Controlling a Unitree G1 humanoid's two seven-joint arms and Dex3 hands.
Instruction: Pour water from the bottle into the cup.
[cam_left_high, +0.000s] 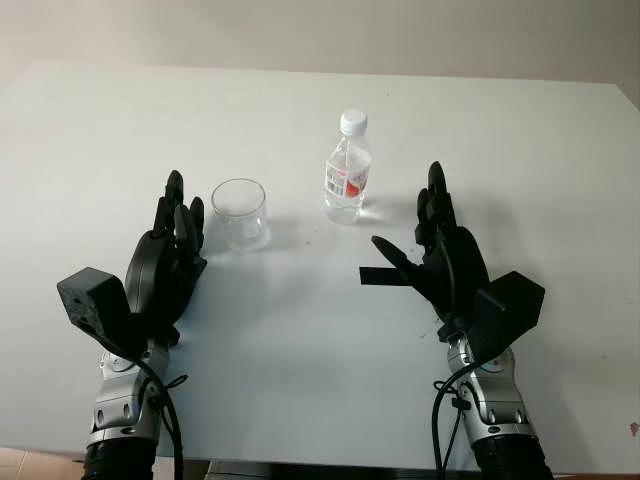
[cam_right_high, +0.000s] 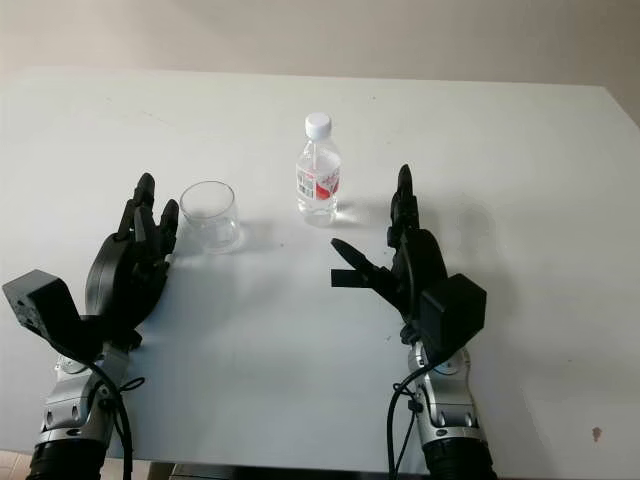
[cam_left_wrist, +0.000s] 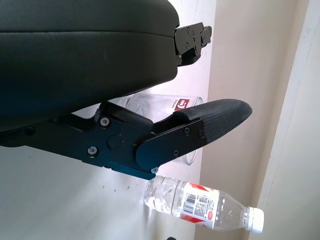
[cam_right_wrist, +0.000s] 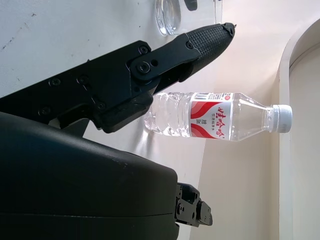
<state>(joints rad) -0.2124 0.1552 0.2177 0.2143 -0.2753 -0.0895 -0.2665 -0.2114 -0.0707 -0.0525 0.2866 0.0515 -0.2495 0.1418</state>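
So nothing's been grabbed yet. The small clear plastic water bottle with a white cap and a red-and-white label (cam_left_high: 348, 172) stands upright on the white counter (cam_left_high: 300, 330), a bit right of centre in the upper half of the head view, and the empty clear plastic cup (cam_left_high: 240, 213) sits just to its left, apart from it. The cap looks screwed on, so that has to come off before any pouring happens.

The left hand (cam_left_high: 172, 245) is at lower left, just beside the cup, open and holding nothing. The right hand (cam_left_high: 437, 250) is at lower right, below and to the right of the bottle — also open, empty, thumb sticking out toward the middle of the frame.

What could go wrong: the cup looks light. The bottle seems mostly full, but a finger nudging it before the hand closes could tip it or skate it across the smooth counter. Same for the cup, which the left hand is near enough to bump. Squeezing thin plastic too hard once uncapped could squirt water out.

Label-wise, there's a barcode in the left wrist view and some characters on the red band in the right wrist view, but I can't read them.
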